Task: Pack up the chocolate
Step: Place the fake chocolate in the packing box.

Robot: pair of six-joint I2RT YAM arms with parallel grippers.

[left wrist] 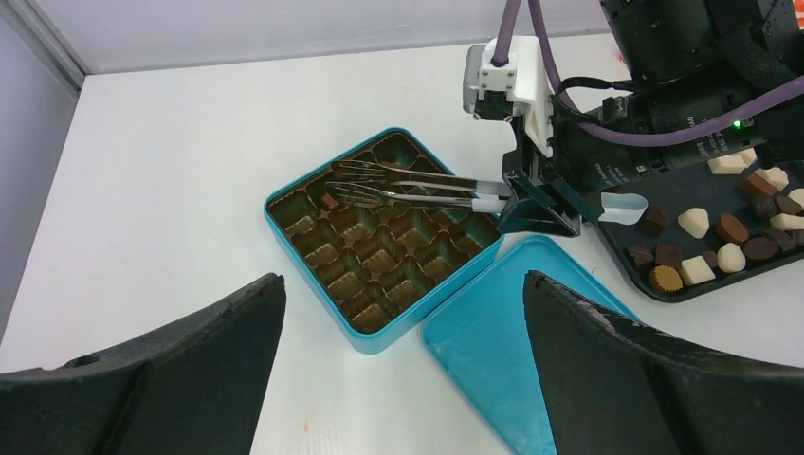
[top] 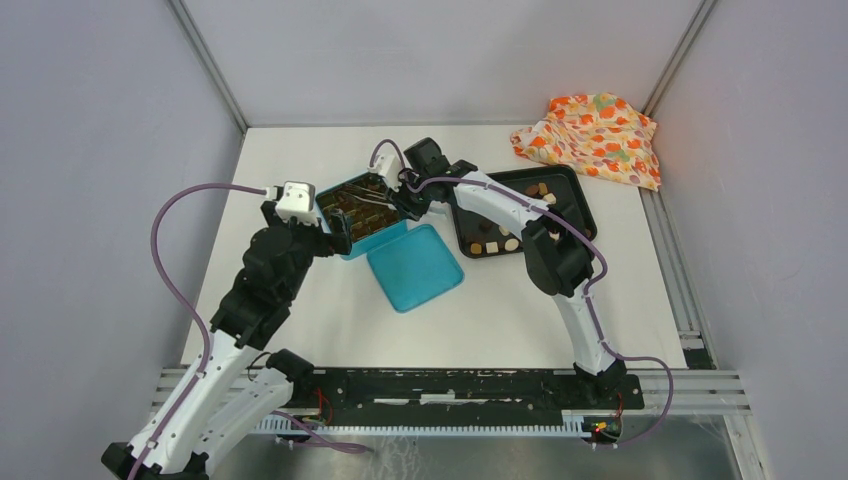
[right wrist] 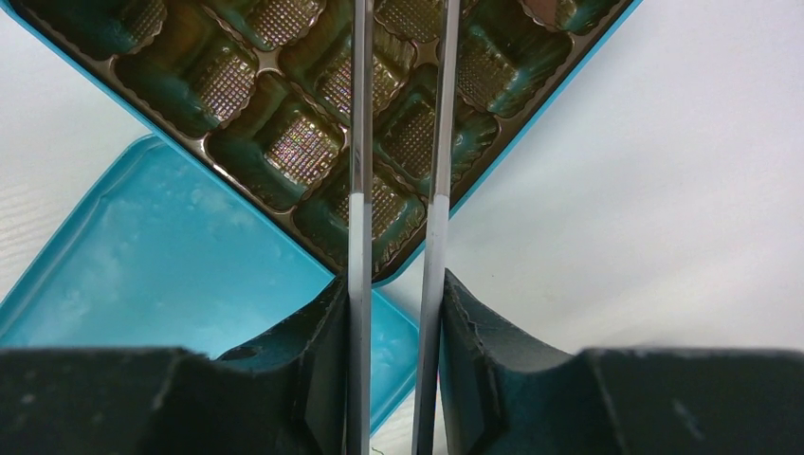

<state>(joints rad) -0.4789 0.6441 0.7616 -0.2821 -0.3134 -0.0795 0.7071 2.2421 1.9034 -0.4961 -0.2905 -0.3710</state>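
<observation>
Right claw (right wrist: 393, 294) is seen clamped on metal tongs (left wrist: 408, 190), which are held over a teal box (left wrist: 316, 284) on the counter (left wrist: 190, 142). One dark chocolate piece (left wrist: 331, 201) is noted in a far compartment, just beside the tong tips (contact cannot be told). Other chocolate (left wrist: 721, 227) is scattered in a black tray (top: 585, 200) to the right. Left claw (left wrist: 402, 280) is held wide open, empty, near the box. The lid (left wrist: 484, 332) is laid beside the box.
</observation>
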